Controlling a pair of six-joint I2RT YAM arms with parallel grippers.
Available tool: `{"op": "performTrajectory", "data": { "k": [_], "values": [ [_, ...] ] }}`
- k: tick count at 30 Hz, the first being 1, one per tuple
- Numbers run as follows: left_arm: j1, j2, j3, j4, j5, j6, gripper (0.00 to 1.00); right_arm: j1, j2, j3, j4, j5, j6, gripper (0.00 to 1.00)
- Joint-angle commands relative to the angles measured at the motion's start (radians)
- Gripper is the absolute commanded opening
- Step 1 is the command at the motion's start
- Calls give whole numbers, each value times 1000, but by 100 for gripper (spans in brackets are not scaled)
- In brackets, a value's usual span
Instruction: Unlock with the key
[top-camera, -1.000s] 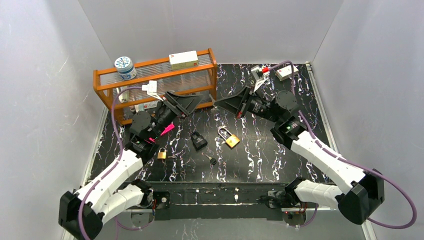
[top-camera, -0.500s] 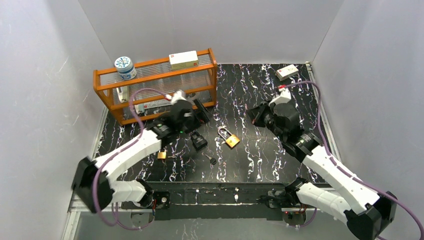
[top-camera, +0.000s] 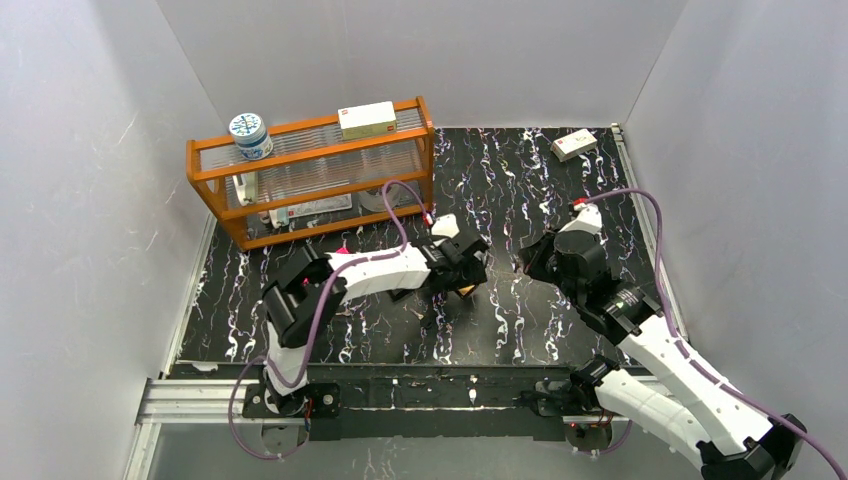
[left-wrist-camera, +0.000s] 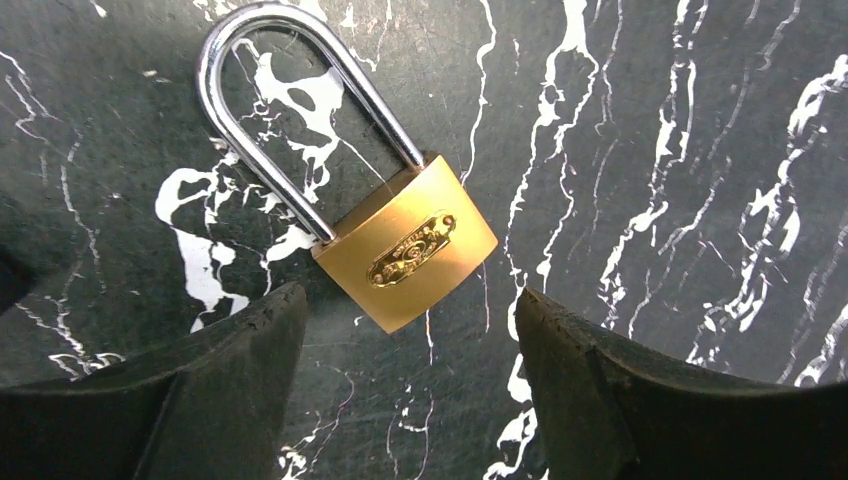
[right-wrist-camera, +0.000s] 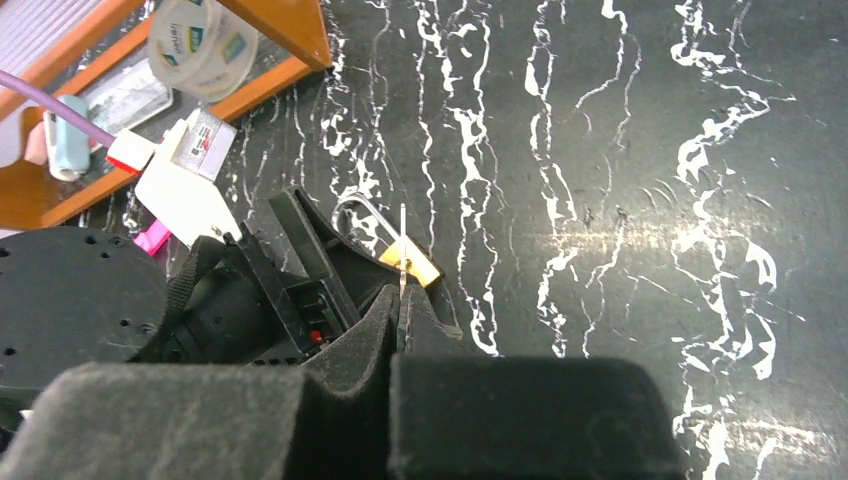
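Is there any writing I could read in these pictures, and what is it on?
Nothing reads clearly.
Brass padlock: embossed oval stamp, too fine to read.
White roll: blue print, blurred.
White box on the orange shelf: red mark, too small.
Round tin: blue pattern, no legible words.

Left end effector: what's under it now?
A brass padlock with a silver shackle lies flat on the black marbled table, between the open fingers of the left end effector, untouched. From above, the arm covers most of it.
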Motion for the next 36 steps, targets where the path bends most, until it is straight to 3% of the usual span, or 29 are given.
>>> {"op": "performTrajectory", "data": {
  "k": [1,6,13,18,25,33,36],
  "values": [
    [-20,51,96,-88,-128,-86,75,-4,-33,-17,-19,45,18,1],
    [-25,148,187,-182,-176,-103,79,-4,-51,-26,-40,63,19,1],
    [-27,251,245,-307,-237,-49,74,-5,-72,-39,-43,58,17,1],
    [-26,296,286,-342,-210,95,58,-5,-59,-40,-36,43,21,1],
    [-25,218,184,-286,-172,280,44,-5,-36,-42,-20,21,32,1],
    [31,16,-99,-169,-124,282,43,-6,15,-39,12,-44,45,1],
    [34,-30,-158,-96,-76,291,53,-5,49,-36,30,-71,55,1]
  ]
}}
